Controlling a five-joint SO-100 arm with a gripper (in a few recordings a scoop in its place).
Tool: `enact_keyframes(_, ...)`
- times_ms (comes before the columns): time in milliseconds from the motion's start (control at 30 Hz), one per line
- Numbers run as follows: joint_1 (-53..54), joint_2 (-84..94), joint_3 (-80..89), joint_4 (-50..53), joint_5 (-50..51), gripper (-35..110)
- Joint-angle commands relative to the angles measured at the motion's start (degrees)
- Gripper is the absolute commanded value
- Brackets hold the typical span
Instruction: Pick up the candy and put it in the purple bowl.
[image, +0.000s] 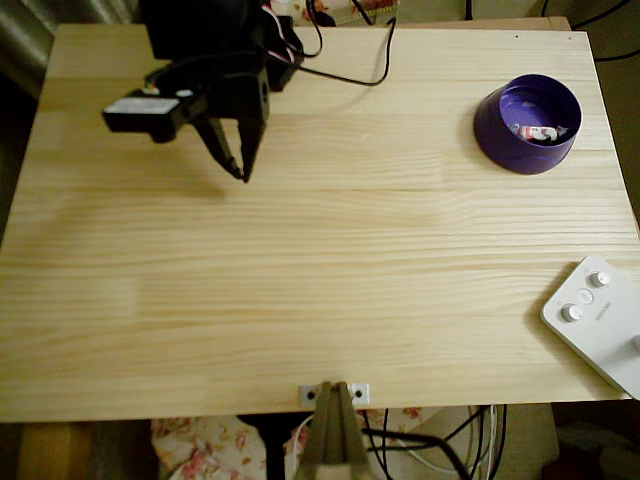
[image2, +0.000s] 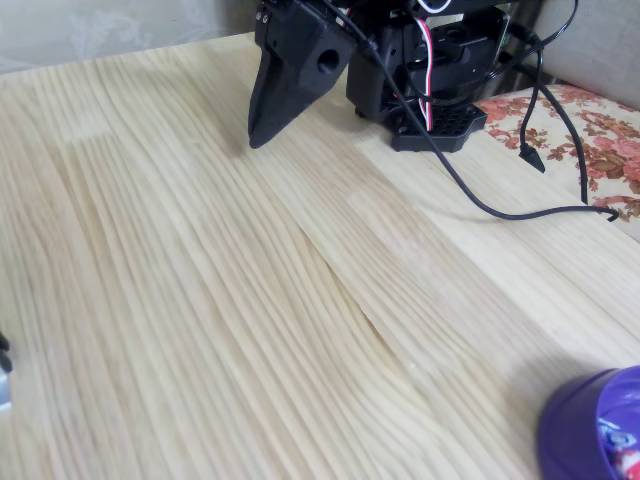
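Note:
The purple bowl (image: 495, 120) stands on the wooden table at the far right in the overhead view, and its rim (image2: 585, 420) shows at the bottom right corner of the fixed view. The candy (image: 537, 132), white with red marks, lies inside the bowl. My black gripper (image: 243, 172) hangs over the table's far left part, well away from the bowl. Its fingers point down, tips together, with nothing between them. In the fixed view the gripper (image2: 258, 135) reads as one closed black wedge just above the wood.
A white device with round knobs (image: 600, 315) lies at the table's near right corner. A black cable (image: 350, 72) trails from the arm's base (image2: 430, 90) across the far edge. A metal clamp (image: 335, 395) sits on the front edge.

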Motion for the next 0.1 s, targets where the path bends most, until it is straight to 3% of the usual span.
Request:
enact_keyframes(0,0.53,1.49,-0.70,0.35,0.53,-1)
enact_keyframes(67,0.53,1.49,-0.70,0.35,0.53,-1)
